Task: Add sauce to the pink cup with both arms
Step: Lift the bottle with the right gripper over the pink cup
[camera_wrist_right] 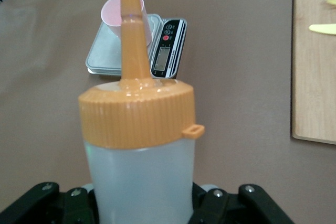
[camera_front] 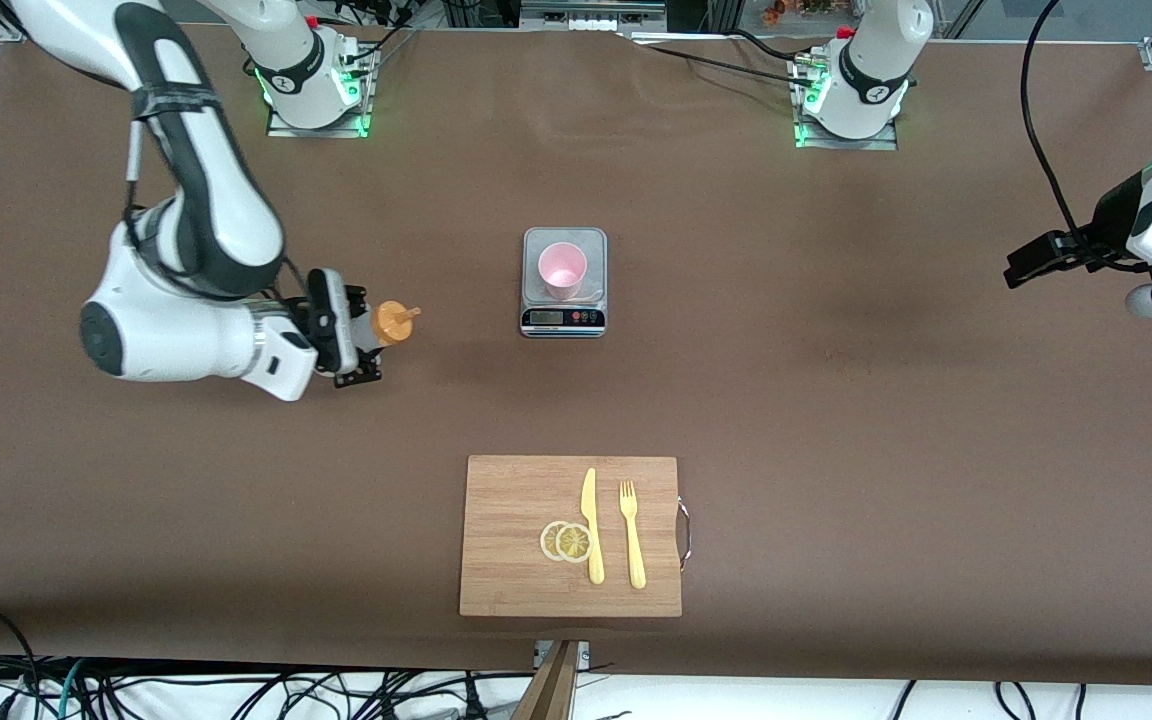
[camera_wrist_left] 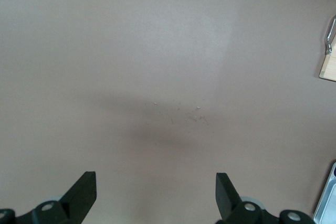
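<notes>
The right claw (camera_front: pixel 364 340) is pinched on the sauce (camera_front: pixel 391 324), a small translucent whitish squeeze bottle with an orange nozzle cap, gripping its body below the cap toward the right arm's end of the brown bench (camera_front: pixel 836 400). In the right wrist view the sauce (camera_wrist_right: pixel 139 145) stands upright between the black fingers (camera_wrist_right: pixel 220 205), its nozzle pointing up.

The small pale pink plastic cup (camera_front: pixel 562 270) stands upright on the plate of the steel kitchen scale (camera_front: pixel 563 318), mid-bench, at about 3 o'clock from the bottle and well apart from it.

The left claw (camera_wrist_left: pixel 156 192) waits with its fingers spread wide and holding nothing, over bare bench at the left arm's end.

At 6 o'clock from the scale, nearer the front camera, lies a rectangular wooden cutting board (camera_front: pixel 506 500) carrying two lemon slices (camera_front: pixel 566 541), a yellow plastic knife (camera_front: pixel 591 525) and a yellow plastic fork (camera_front: pixel 632 535).
</notes>
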